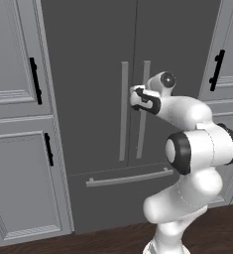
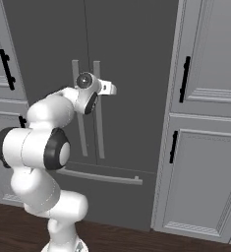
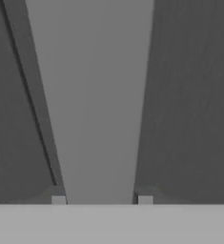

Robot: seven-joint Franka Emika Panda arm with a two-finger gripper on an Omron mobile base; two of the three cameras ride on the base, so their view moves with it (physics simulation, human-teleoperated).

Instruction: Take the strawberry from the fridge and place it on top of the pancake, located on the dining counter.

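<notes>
step: opening the fridge (image 1: pixel 113 99), dark grey, both doors shut. gripper (image 3: pixel 102 200) closed around the right door's long vertical handle (image 3: pixel 92 105), fingertips either side. next: likely pull outward, swinging the door wide. strawberry: presumably inside, hidden. grey cabinets (image 2: pixel 205 123) flank the fridge.

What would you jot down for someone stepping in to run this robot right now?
Gripper: shut on the right door handle of the fridge, a fingertip on each side of the bar.
Fridge: both doors and the bottom drawer closed.
Done: handle reached and gripped.
Left: pull the door open, find the strawberry inside, carry it to the pancake on the dining counter.
</notes>
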